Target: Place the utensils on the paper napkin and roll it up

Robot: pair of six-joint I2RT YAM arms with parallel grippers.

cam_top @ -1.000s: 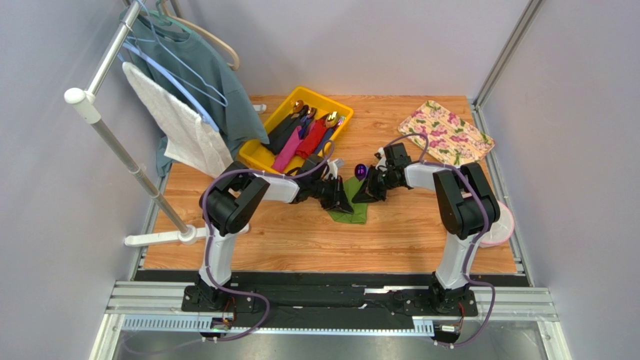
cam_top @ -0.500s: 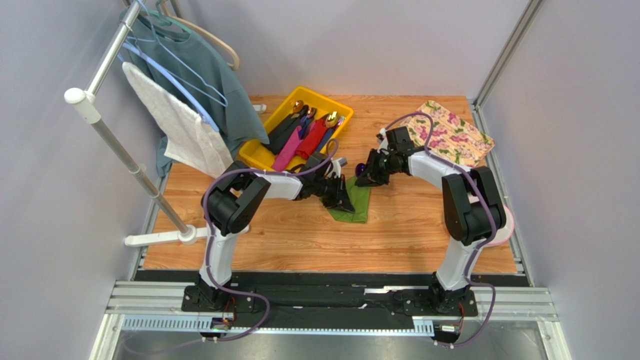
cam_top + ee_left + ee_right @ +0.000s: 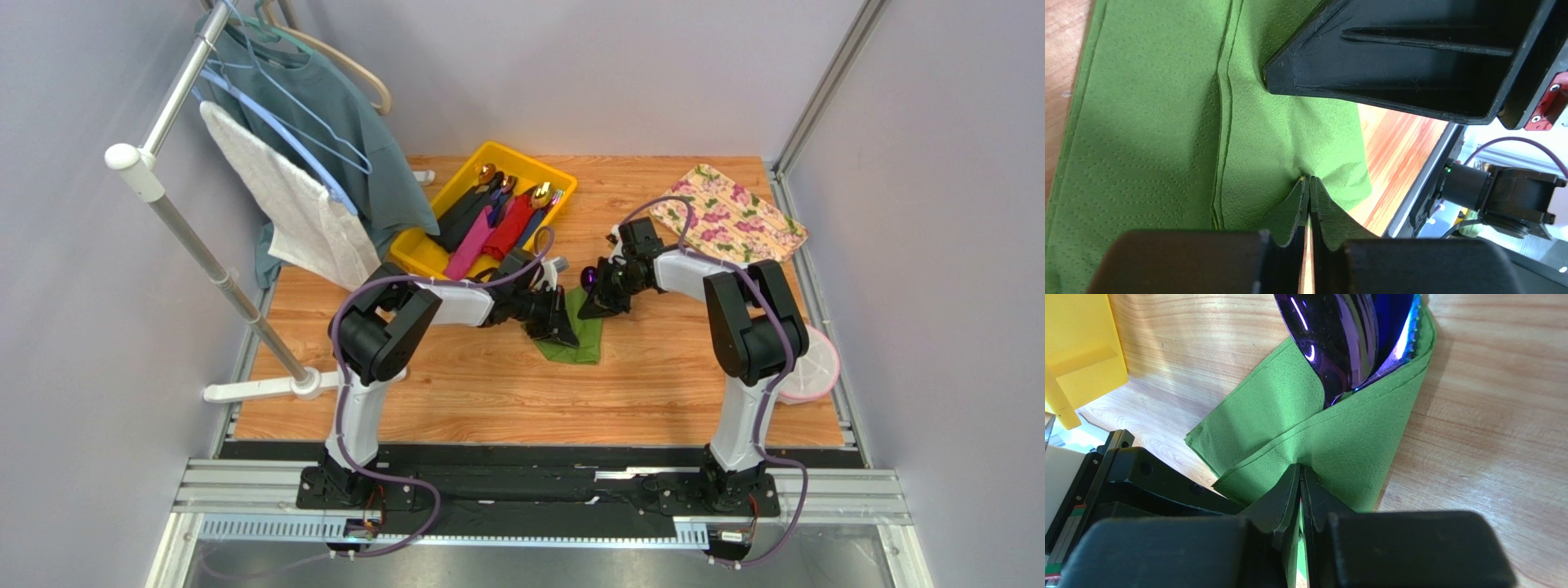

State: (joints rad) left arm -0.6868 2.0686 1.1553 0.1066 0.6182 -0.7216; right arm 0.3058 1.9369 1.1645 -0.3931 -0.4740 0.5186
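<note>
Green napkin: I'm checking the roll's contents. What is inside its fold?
In the right wrist view, shiny purple-blue utensil heads stick out of the open top of the green napkin. Their handles, and any other piece inside, are covered by the paper.

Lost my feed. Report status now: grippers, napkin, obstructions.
Left gripper shut on paper napkin. Right gripper shut on its folded edge. Utensil heads sticking out of the fold. No obstruction seen; grippers close together.

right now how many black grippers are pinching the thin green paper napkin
2. The left black gripper is shut on the thin green paper napkin; the right black gripper is shut on its folded edge, below the dark iridescent utensil heads.
</note>
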